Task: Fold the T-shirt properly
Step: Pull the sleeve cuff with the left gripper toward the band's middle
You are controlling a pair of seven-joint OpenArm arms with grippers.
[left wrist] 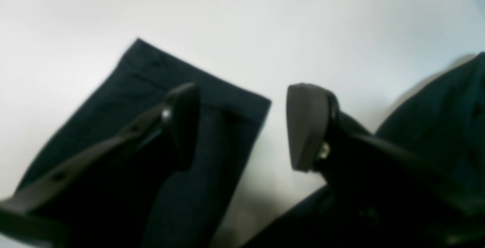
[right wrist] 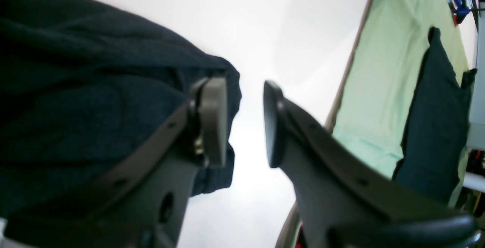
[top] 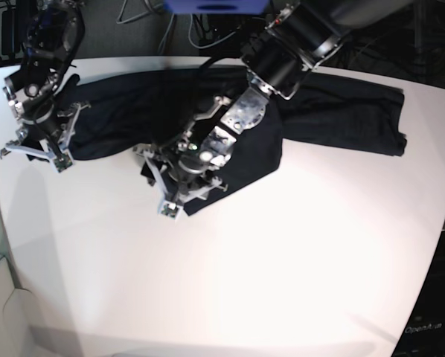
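Note:
The black T-shirt (top: pixel 334 111) lies spread along the back of the white table (top: pixel 282 260), with its long sleeves reaching left and right. My left gripper (top: pixel 170 195) hovers low over the shirt's front edge near the table's middle. In the left wrist view this left gripper (left wrist: pixel 242 126) is open, and a flat end of the T-shirt (left wrist: pixel 204 88) lies beneath and between its fingers, ungripped. My right gripper (top: pixel 33 152) is at the shirt's left end. In the right wrist view this right gripper (right wrist: pixel 244 123) is open with nothing in it, and bunched T-shirt (right wrist: pixel 75 88) lies just to its left.
The table's left edge (right wrist: pixel 348 69) runs close to the right gripper, with pale green flooring (right wrist: pixel 382 88) and a dark cloth lying (right wrist: pixel 435 126) beyond it. Cables and equipment (top: pixel 178 22) crowd the space behind the table.

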